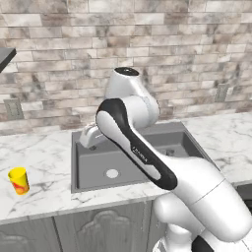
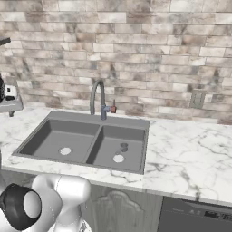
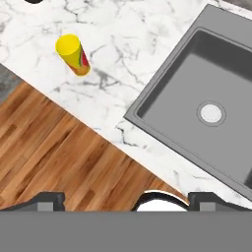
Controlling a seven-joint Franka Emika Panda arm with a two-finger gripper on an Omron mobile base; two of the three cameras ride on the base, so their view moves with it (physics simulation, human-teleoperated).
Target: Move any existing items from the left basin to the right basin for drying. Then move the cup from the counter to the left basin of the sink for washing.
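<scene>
Cup (image 1: 18, 180) upright on counter (image 1: 44, 157)

Cup (image 3: 73, 54) was yellow w/ red-orange mark on side. Counter (image 2: 190, 154) white marble, grey veins. Sink (image 2: 86, 142) dark grey; both basins had pale round drains. Faucet (image 2: 97, 97) grey metal, red bit at base. Brick wall (image 2: 136, 54) grey-beige, mottled. Floor (image 3: 59, 152) brown wood planks.

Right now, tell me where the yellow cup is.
The cup stands upright on the counter, left of the sink, near the front edge; the hand view shows it too.
</scene>
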